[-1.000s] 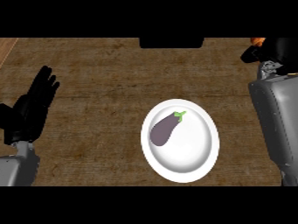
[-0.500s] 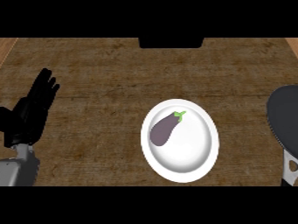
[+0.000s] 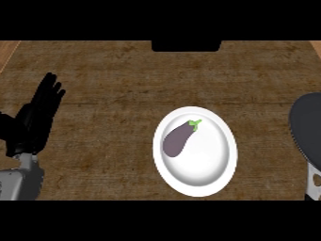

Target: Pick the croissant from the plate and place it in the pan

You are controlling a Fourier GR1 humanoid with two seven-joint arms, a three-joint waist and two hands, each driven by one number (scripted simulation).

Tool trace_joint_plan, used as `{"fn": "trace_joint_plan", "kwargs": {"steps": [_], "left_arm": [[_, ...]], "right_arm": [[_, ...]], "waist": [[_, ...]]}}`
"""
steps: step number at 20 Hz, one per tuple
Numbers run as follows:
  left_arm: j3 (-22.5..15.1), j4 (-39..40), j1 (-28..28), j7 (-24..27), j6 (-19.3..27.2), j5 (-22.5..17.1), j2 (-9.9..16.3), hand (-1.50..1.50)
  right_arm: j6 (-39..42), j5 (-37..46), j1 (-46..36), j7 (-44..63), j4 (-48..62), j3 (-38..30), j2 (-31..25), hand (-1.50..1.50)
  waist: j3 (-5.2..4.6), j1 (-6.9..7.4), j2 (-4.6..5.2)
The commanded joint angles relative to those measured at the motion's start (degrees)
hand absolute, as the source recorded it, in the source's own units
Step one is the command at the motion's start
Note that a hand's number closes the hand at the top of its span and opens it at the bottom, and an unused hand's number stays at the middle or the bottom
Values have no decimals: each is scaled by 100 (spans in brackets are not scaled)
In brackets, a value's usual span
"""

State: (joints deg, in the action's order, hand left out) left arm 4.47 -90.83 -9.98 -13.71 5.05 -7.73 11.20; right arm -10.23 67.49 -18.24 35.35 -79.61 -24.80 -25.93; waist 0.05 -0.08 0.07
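Worktop: a dark wooden worktop (image 3: 121, 75) is filling the head view, with paler wood strips running along its far left and far right edges.

Plate: a white plate (image 3: 204, 174) is sitting a little right of the middle of the worktop, looking taller than wide.

Thing on the plate: a purple eggplant (image 3: 177, 140) with a green stalk is lying in the upper left part of the plate, tilted so that the stalk is pointing up and to the right. The task speaks of a croissant, but what is showing on the plate is an eggplant.

Pan: a dark pan (image 3: 317, 134) is showing at the right edge, only partly in view, with a pale handle (image 3: 317, 184) pointing down toward the lower edge. It is standing apart from the plate, with bare worktop between them.

Left hand: the left hand (image 3: 34, 122) is resting at the left edge on its grey forearm (image 3: 13, 183), fingers straight and pointing up, thumb spread out to the left, holding nothing.

Eggplant and hand: the eggplant is lying well to the right of the left hand, at about the same height in the view, with a stretch of bare worktop between them; nothing is touching it.

Right hand: not showing anywhere in the view.

Far edge: a black block (image 3: 187, 45) is sitting at the top middle of the worktop.
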Motion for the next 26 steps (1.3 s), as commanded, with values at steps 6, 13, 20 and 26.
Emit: {"fn": "trace_joint_plan", "kwargs": {"steps": [6, 13, 20, 26], "left_arm": [[43, -217, 117, -92, -103, 3, 26, 0], [-1, -414, -15, -381, 7, 15, -40, 0], [26, -21, 430, 230, -91, 123, -190, 0], [235, -30, 107, 39, -153, 23, 42, 0]], "right_arm": [[-1283, -487, -472, -1299, 2827, -409, -371, 150], [-1226, -1475, -450, -1394, 3539, -1056, -186, -150], [-1781, -2401, -323, -2751, 3511, -1393, -224, -150], [-1663, -3836, 388, -3526, 2220, -2157, 244, -150]], "waist": [[1, 95, 16], [5, 63, 5], [-1, 19, -7], [-8, -165, -58]]}}
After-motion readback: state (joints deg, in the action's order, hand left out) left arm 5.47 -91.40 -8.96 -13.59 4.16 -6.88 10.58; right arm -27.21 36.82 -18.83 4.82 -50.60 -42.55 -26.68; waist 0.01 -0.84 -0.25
